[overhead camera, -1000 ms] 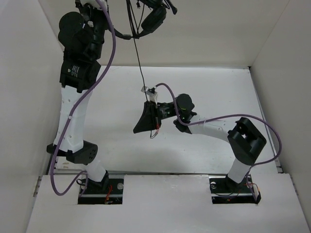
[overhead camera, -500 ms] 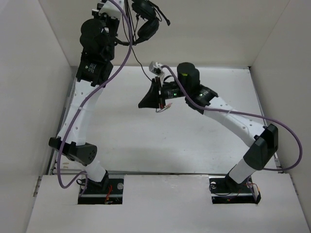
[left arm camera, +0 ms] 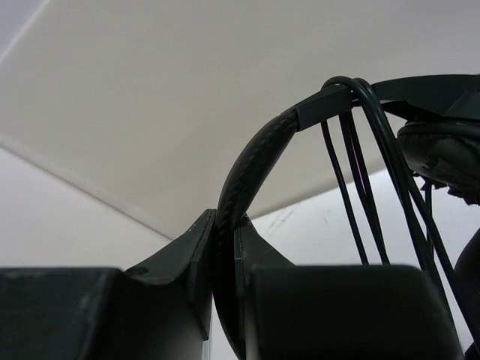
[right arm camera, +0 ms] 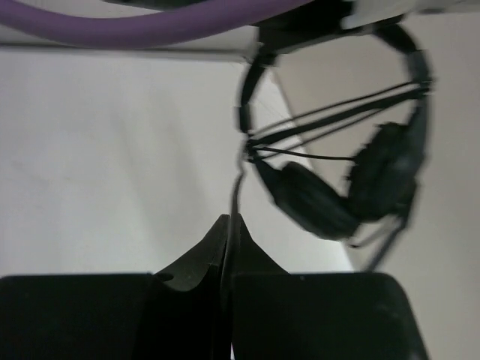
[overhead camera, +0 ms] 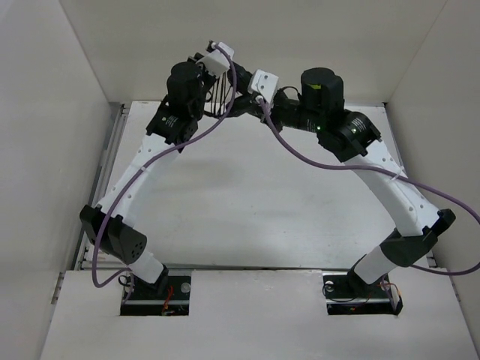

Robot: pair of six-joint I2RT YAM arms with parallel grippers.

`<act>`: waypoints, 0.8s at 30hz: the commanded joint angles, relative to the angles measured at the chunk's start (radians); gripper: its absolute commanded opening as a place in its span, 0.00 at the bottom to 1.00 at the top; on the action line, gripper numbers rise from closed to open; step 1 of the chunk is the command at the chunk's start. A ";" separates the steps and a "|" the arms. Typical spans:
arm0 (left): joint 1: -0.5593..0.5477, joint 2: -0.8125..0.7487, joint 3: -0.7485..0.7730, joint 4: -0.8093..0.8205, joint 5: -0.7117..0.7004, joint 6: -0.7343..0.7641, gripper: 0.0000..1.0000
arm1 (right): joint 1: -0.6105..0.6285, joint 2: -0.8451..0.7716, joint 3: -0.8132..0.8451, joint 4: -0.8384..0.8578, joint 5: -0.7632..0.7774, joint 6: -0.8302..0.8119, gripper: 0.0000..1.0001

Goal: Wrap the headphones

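The black headphones (left arm camera: pixel 259 154) hang in the air at the back of the table. My left gripper (left arm camera: pixel 223 221) is shut on their padded headband. Several strands of thin black cable (left arm camera: pixel 360 187) run across the band, next to an earcup (left arm camera: pixel 442 146). In the right wrist view the headphones (right arm camera: pixel 337 191) hang just ahead, both earcups down, with cable strands (right arm camera: pixel 337 112) stretched across the band. My right gripper (right arm camera: pixel 229 225) is shut on the cable, which leads straight up to the band. From above, the two grippers meet around the headphones (overhead camera: pixel 219 97), which are mostly hidden. The plug is hidden.
White walls close in the table (overhead camera: pixel 247 202) at the back and on both sides. A thick purple robot cable (overhead camera: pixel 300 154) loops off the right arm, and another (overhead camera: pixel 161 154) runs along the left arm. One purple cable (right arm camera: pixel 150 26) crosses the top of the right wrist view.
The left arm has brought the headphones down and to the right. The right arm has risen and swung back to them, still gripping the cable, so the grippers now nearly touch.
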 commanded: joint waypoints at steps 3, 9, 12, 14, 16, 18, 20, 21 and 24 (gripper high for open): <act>-0.057 -0.129 -0.080 0.031 0.015 -0.030 0.00 | -0.014 -0.029 0.041 -0.004 0.331 -0.298 0.00; -0.123 -0.176 -0.160 -0.062 0.075 -0.121 0.00 | -0.107 -0.044 -0.090 0.260 0.502 -0.478 0.00; -0.170 -0.205 -0.185 -0.138 0.145 -0.155 0.00 | -0.168 -0.044 -0.101 0.337 0.486 -0.464 0.00; -0.198 -0.219 -0.191 -0.185 0.197 -0.175 0.00 | -0.201 -0.035 -0.098 0.366 0.477 -0.446 0.00; -0.225 -0.224 -0.177 -0.234 0.242 -0.196 0.00 | -0.227 -0.022 -0.093 0.383 0.465 -0.432 0.00; -0.241 -0.219 -0.150 -0.273 0.277 -0.219 0.00 | -0.247 -0.006 -0.090 0.387 0.448 -0.412 0.00; -0.255 -0.213 -0.114 -0.306 0.316 -0.239 0.00 | -0.262 0.011 -0.084 0.392 0.430 -0.390 0.00; -0.262 -0.210 -0.101 -0.320 0.332 -0.248 0.00 | -0.271 0.020 -0.076 0.389 0.422 -0.380 0.00; -0.285 -0.196 -0.045 -0.359 0.365 -0.259 0.00 | -0.288 0.044 -0.067 0.378 0.391 -0.343 0.00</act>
